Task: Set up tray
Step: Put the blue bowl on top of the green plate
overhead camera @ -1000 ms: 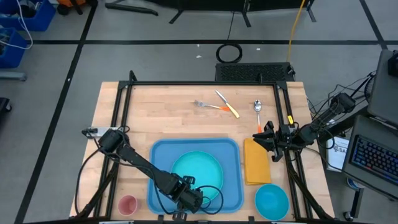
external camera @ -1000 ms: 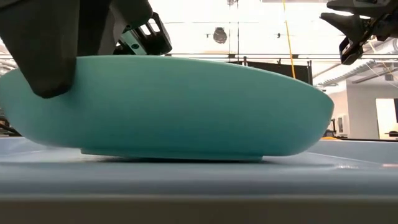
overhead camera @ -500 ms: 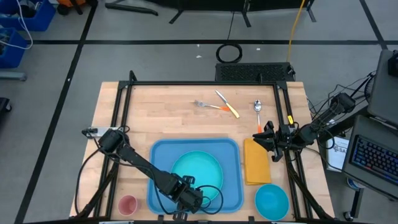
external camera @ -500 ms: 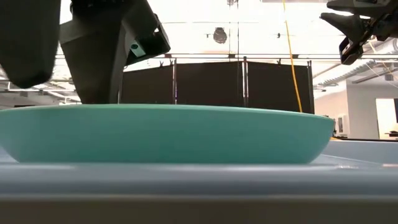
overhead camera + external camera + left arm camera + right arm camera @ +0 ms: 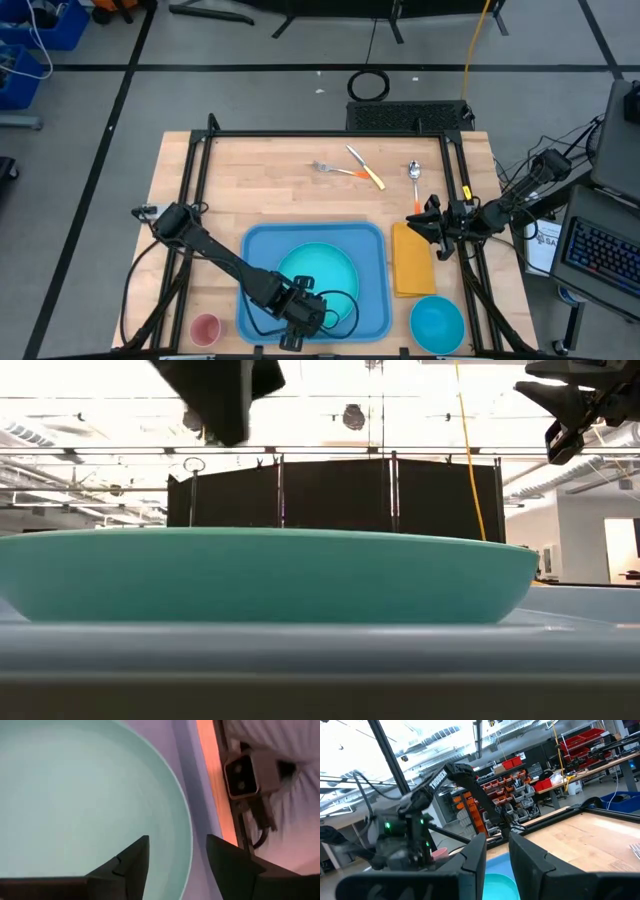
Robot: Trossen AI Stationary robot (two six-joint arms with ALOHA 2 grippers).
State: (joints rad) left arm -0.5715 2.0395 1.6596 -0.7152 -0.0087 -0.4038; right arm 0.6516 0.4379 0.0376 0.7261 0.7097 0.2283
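The light-blue tray (image 5: pixel 260 250) lies at the table's near middle, and a round turquoise plate (image 5: pixel 316 272) rests flat inside it. In the low view the plate (image 5: pixel 270 575) fills the width, sitting on the tray's floor (image 5: pixel 300 660). My left gripper (image 5: pixel 305 315) hangs open just above the plate's near rim (image 5: pixel 186 835), touching nothing; its fingers (image 5: pixel 225 400) show high over the plate. My right gripper (image 5: pixel 425 218) is raised at the table's right side above the napkin's far end, its fingers (image 5: pixel 475 855) a narrow gap apart with nothing between them.
A yellow-orange napkin (image 5: pixel 412 260) lies right of the tray, a blue bowl (image 5: pixel 437 323) near it at the front right. A pink cup (image 5: pixel 205 328) stands front left. Fork (image 5: pixel 330 168), knife (image 5: pixel 365 167) and spoon (image 5: pixel 414 175) lie at the far middle.
My left gripper has opened, let go of the plate's near rim and risen clear of it. The plate, tipped with one side raised a second ago, has settled flat in the tray.
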